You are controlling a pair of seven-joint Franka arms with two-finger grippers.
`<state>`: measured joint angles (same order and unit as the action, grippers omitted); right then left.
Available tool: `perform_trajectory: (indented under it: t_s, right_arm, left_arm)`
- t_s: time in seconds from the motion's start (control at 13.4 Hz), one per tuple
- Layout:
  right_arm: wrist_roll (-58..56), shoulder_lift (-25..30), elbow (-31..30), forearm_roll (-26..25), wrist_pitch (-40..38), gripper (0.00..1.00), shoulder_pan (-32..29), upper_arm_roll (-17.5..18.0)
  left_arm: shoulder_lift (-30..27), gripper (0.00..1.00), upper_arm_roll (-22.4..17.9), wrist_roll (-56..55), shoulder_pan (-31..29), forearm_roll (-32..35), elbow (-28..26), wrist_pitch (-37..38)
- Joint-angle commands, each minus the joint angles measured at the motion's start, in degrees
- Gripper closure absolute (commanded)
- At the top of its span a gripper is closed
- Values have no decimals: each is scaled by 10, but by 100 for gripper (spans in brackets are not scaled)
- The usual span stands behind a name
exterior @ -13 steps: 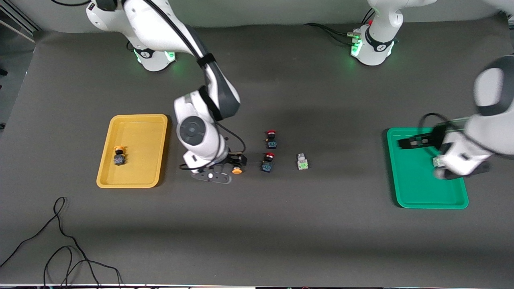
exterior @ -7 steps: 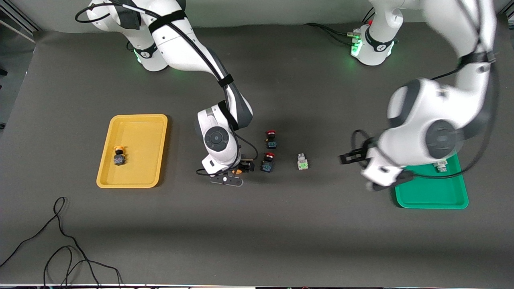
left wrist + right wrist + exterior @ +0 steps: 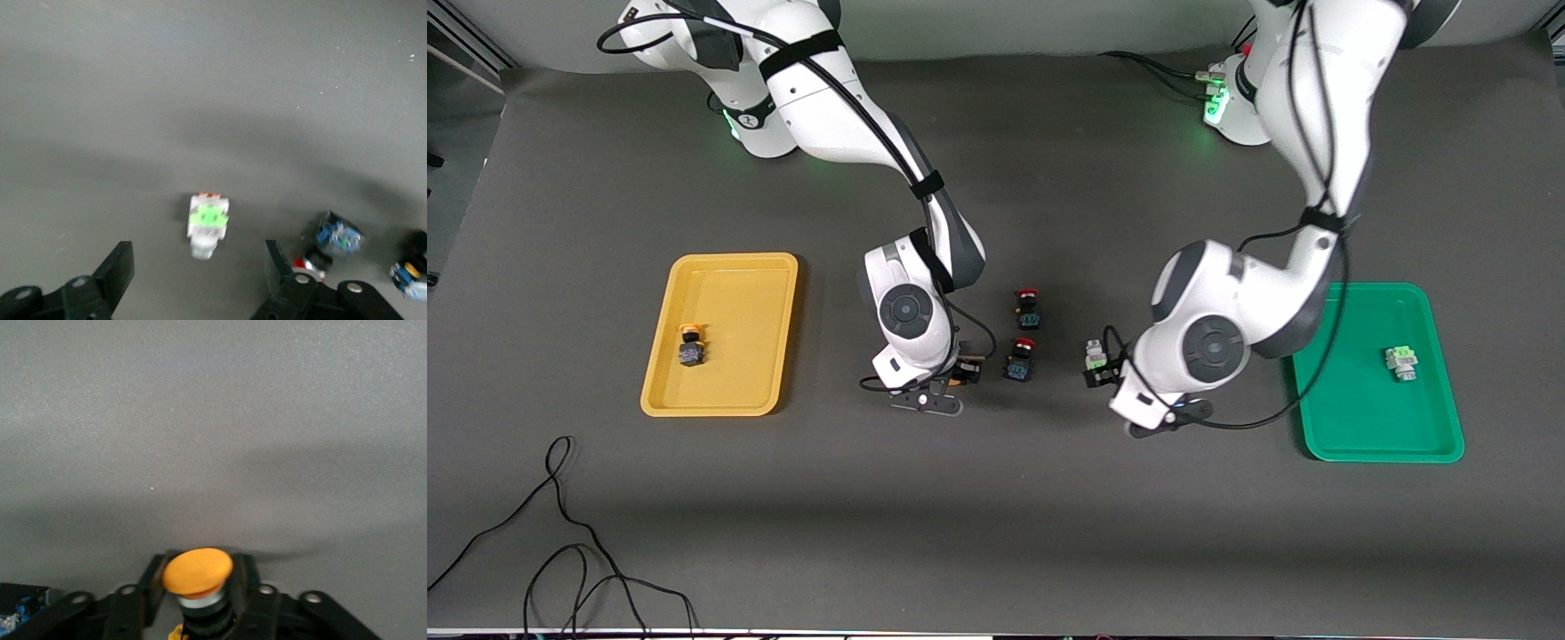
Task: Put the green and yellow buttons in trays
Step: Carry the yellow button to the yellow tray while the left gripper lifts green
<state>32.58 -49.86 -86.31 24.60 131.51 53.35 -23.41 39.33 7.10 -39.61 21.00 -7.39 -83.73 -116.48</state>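
Observation:
My right gripper (image 3: 957,377) sits low on the mat, shut on a yellow button (image 3: 197,572) whose orange cap shows between the fingers. My left gripper (image 3: 1103,372) is open at a green button (image 3: 1095,356). In the left wrist view that button (image 3: 208,223) lies on the mat just ahead of the spread fingertips (image 3: 117,267), untouched. The yellow tray (image 3: 734,276) at the right arm's end holds another yellow button (image 3: 691,347). The green tray (image 3: 1352,418) at the left arm's end holds another green button (image 3: 1400,363).
Two dark switches with red caps (image 3: 1028,307) (image 3: 1020,358) stand between my two grippers, the nearer one close to my right gripper. One of them (image 3: 333,240) shows beside my left gripper's finger. Black cables (image 3: 560,533) lie at the mat's near corner.
My left arm swung from over the green tray to the green button on the mat, leaving a green button in the tray. My right gripper moved onto the yellow button.

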Motion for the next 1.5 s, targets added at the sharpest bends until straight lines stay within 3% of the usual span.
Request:
perform_trajectory:
  t_s: [0.0, 0.3, 0.52, 0.75, 0.9, 0.97, 1.05, 1.12, 1.27, 1.42]
  right_arm:
    - [-2, 10, -1, 12, 2, 63, 2, -4]
    - [-3, 67, 8, 9, -86, 63, -4, -10]
    - [-8, 136, 7, 3, -167, 63, -9, -18]
    - [-111, 180, -8, -32, -250, 63, -9, -78]
    - [-224, 221, -64, -47, -264, 63, -2, -138]
    - [-289, 243, -102, -57, -260, 63, -1, -171]
    - [-348, 261, -131, -60, -260, 63, -1, -197]
    - [-395, 274, -157, -60, -260, 63, 0, -231]
    - [-485, 280, -205, -61, -232, 63, 0, -283]
    - [-541, 275, -273, -56, -140, 63, -8, -297]
  left_arm:
    - [6, 9, -10, -11, 14, 8, -42, -65]
    - [23, 8, -11, -12, 32, 17, -67, -112]
    - [26, 8, -11, -12, 45, 69, -80, -112]
    - [26, 9, -11, -12, 55, 70, -88, -112]
    - [26, 9, -11, -13, 55, 70, -88, -113]
    - [26, 29, -11, -13, 55, 70, -88, -112]
    - [26, 76, -11, -10, 55, 70, -88, -112]
    - [26, 100, -11, -11, 54, 70, -88, -112]
    - [26, 100, -11, -15, 55, 70, -88, -112]
    - [26, 100, -11, -17, 54, 70, -88, -112]
